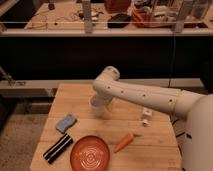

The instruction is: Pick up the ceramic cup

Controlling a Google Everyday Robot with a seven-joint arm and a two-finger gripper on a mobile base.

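Note:
The ceramic cup (93,102), small and whitish, stands upright on the wooden table (75,97) left of centre. My white arm reaches in from the right, bends at its elbow (107,76) and drops down right beside the cup. The gripper (103,106) hangs at the cup's right side, and the wrist covers the cup's right part. I cannot make out whether it touches the cup. The jaws stand open, and the cup rests on the table.
An orange plate (90,153) lies at the front edge with a carrot (123,142) to its right. A blue-grey sponge (66,122) and a black striped object (57,148) lie front left. A white tube (146,116) lies under the forearm. A cluttered bench (115,27) runs behind.

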